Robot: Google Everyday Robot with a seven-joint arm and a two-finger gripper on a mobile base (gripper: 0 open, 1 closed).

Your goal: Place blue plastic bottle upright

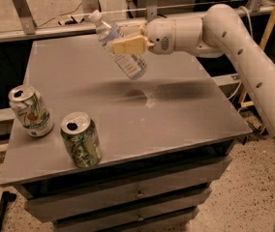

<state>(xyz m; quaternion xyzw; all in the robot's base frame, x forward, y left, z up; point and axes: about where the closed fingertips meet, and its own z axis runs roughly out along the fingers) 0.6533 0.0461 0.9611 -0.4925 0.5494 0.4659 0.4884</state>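
The blue plastic bottle (120, 52) is clear and pale-bluish with a white cap and a printed label. It hangs tilted in the air above the back middle of the grey table (176, 115), cap pointing up and to the left, base down and to the right. My gripper (127, 40) reaches in from the right and is shut on the bottle around its middle. The tan fingers (128, 46) cover part of the label. The bottle's base is clear of the tabletop.
Two green drink cans stand upright at the table's front left: one (31, 111) near the left edge, one (81, 139) near the front edge. My white arm (253, 66) spans the right side. Drawers sit below the tabletop.
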